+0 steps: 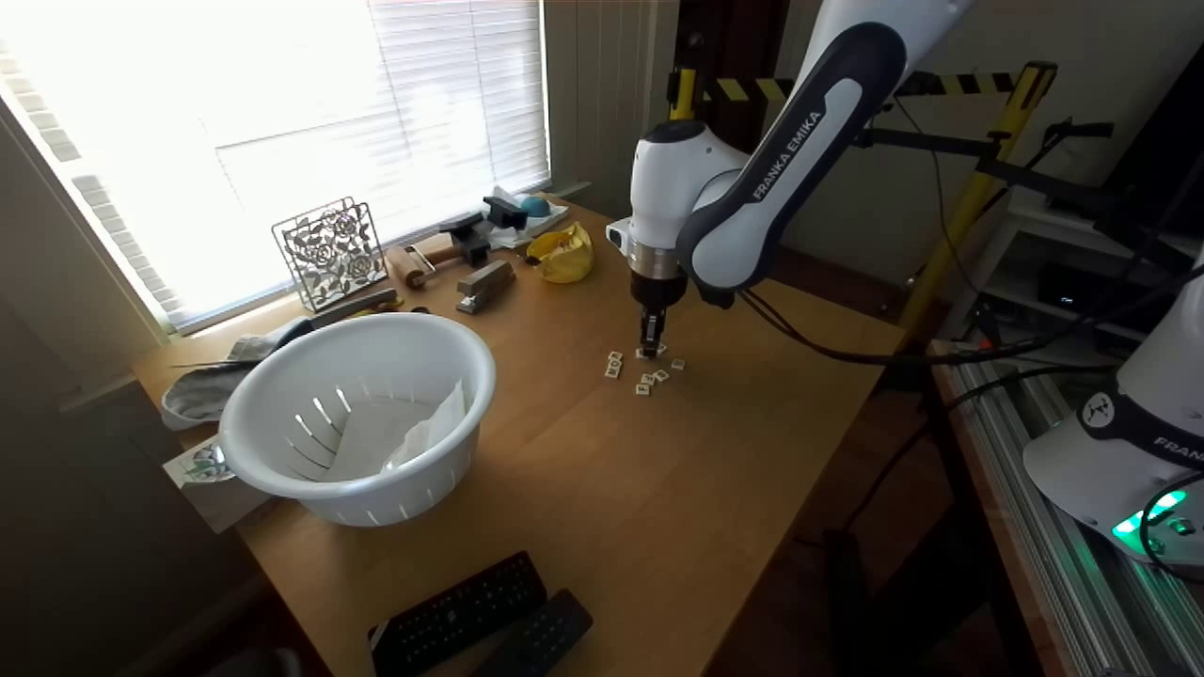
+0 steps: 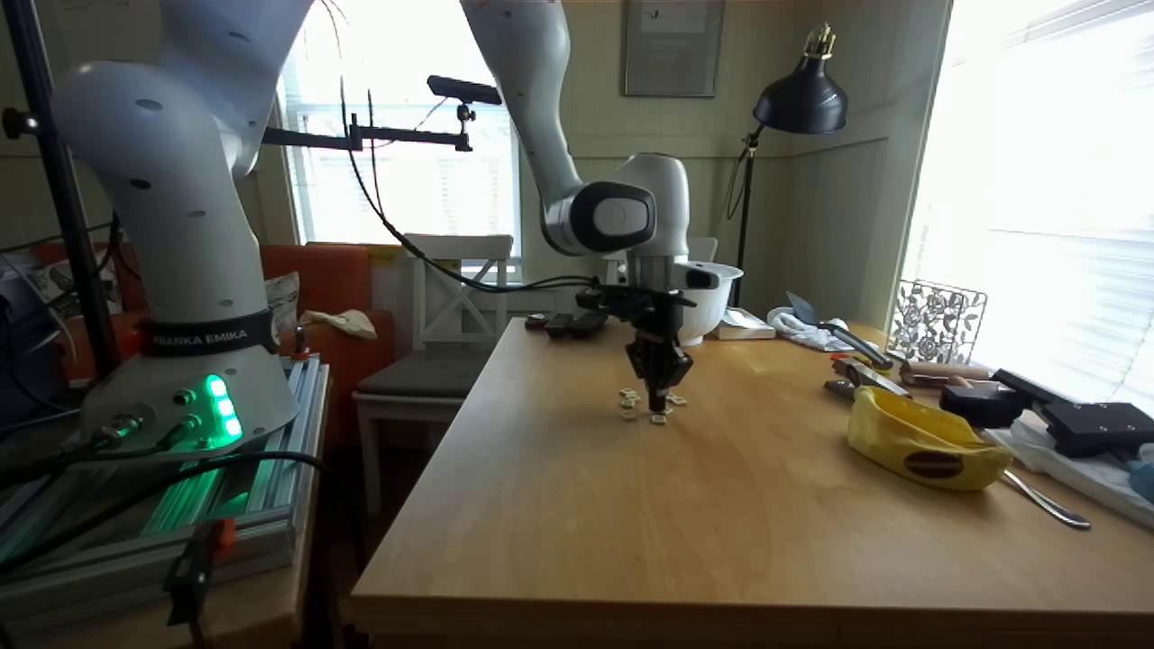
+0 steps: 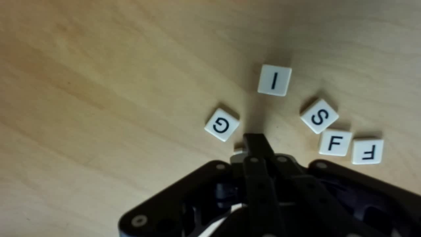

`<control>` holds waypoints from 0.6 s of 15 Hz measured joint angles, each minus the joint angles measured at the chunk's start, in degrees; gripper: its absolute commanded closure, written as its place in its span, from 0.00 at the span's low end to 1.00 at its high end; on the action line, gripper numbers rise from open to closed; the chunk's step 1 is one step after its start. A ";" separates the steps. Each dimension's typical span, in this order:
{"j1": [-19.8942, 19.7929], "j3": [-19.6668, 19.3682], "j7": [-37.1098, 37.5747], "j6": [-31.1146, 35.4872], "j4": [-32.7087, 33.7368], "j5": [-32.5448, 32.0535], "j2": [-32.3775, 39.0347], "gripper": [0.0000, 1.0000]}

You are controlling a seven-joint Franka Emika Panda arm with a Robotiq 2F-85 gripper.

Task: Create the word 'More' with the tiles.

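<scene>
A wooden table point(image 1: 583, 489), and bent over it the arm point(image 1: 790, 169), well apart from the white bowl point(image 1: 414, 494). The claw point(image 1: 650, 350) points straight down, jaws clenched together, among the tiles point(image 3: 274, 80). They lie scattered on the wood; I can read I, S, G and two Fs, with another tile point(image 3: 238, 151) mostly hidden behind the claw.

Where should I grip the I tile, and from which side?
In the wrist view, I'd pinch the I tile by its left and right edges, from straight above: it lies flat, barely turned and apart from the S tile.
</scene>
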 measured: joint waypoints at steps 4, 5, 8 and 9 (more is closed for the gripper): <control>-0.29 0.11 -5.39 0.00 1.15 -2.00 0.64 0.99; -0.37 0.12 -6.05 0.00 1.41 -2.06 0.80 0.99; -0.57 0.19 -6.70 -0.01 1.76 -2.10 1.01 0.99; -0.61 0.23 -6.72 -0.01 1.76 -2.12 1.01 0.99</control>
